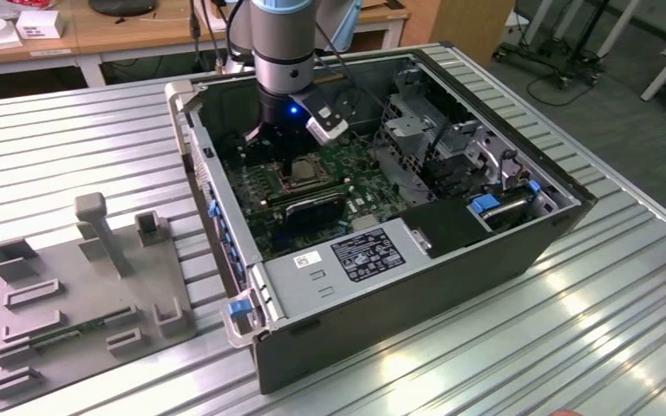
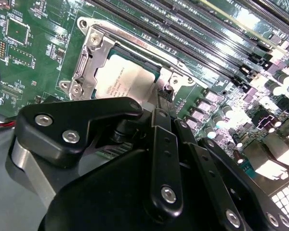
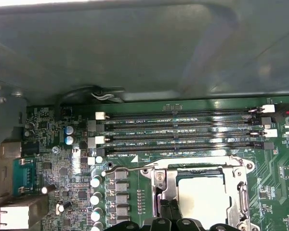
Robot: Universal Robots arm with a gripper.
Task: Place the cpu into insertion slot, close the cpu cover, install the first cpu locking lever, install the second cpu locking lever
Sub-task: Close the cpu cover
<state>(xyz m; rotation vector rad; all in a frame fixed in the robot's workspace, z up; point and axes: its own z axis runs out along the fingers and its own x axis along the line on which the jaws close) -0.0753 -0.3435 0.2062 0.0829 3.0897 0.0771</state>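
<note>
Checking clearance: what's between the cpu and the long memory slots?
The metal frame edge of the cpu cover lies between the cpu and the memory slots, seen in the first wrist view.

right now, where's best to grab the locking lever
Probably by the lever's hooked end, coming from above: it is a thin wire running along the cover's edge beside the memory slots, and only that bent tip juts clear of it.

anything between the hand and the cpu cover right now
Nothing visible does. In the second wrist view the hand sits right at the edge of the cpu cover, which lies around the cpu, with no cable or part between them.
</note>
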